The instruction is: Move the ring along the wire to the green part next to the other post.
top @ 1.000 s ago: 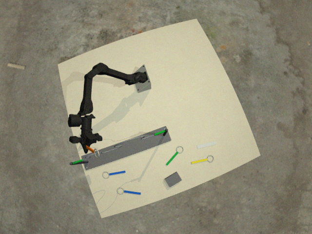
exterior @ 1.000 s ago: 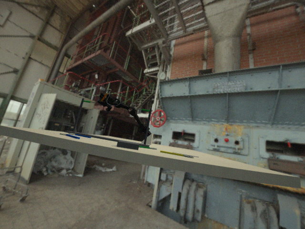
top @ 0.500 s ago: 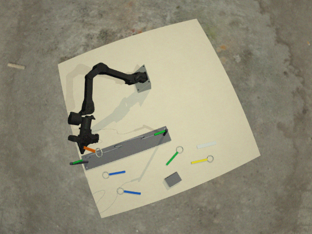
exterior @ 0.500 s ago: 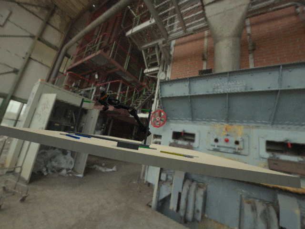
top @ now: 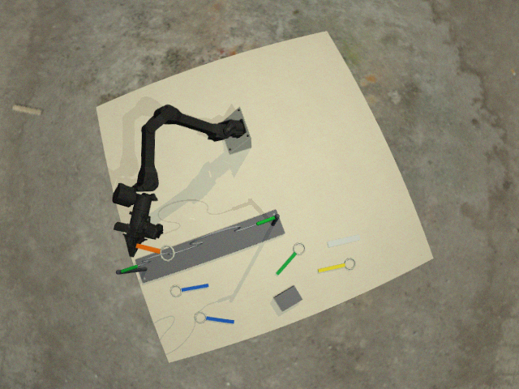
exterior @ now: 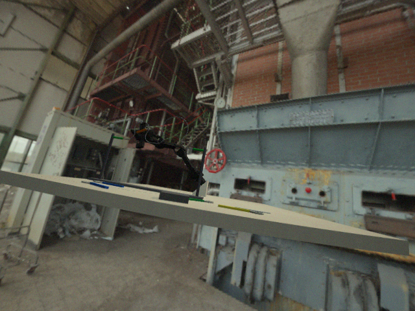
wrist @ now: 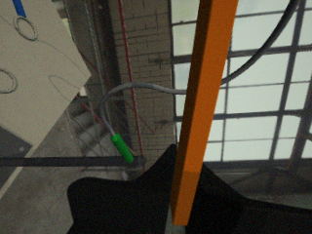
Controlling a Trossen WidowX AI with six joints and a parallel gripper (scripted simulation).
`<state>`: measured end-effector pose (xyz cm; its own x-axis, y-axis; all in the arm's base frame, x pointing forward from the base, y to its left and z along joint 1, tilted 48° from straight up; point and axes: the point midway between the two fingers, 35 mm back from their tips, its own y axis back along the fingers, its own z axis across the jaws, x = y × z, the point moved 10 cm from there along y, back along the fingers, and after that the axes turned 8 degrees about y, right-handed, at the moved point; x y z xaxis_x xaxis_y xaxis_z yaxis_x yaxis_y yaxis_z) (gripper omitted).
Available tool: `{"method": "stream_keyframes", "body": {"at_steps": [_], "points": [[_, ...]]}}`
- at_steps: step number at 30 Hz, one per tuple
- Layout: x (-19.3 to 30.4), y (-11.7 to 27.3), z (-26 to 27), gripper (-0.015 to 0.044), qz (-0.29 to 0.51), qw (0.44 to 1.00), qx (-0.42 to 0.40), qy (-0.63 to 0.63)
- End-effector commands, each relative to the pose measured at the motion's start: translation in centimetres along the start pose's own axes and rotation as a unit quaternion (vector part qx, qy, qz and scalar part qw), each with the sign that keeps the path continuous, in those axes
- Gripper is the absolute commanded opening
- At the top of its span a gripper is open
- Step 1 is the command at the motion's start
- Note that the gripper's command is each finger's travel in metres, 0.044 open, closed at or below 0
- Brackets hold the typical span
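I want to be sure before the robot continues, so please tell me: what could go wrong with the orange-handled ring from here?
The ring is around the bending grey wire, so a small sideways drift could make them touch.

The claw grips the orange handle near its end; the ring might swing if the handle slips.

More bends lie before the far green part, where the ring may need turning.

Top view evenly lit; faint shadows on both sides of the grey base strip [top: 209, 246]. Exterior soft, grainy. Wrist: bright panes, dark foreground.
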<state>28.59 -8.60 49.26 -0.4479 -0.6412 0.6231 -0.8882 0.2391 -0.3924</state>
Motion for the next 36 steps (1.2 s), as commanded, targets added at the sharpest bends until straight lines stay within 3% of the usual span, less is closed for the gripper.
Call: {"method": "stream_keyframes", "body": {"at_steps": [1, 22, 36], "points": [[0.1, -0.1, -0.1, -0.0150, -0.002, 0.999, 0.022, 0.039], [0.5, -0.3, -0.4, -0.0150, -0.009, 0.975, 0.111, 0.193], [1.1, -0.6, 1.1, -0.0150, -0.007, 0.978, 0.105, 0.181]]}}
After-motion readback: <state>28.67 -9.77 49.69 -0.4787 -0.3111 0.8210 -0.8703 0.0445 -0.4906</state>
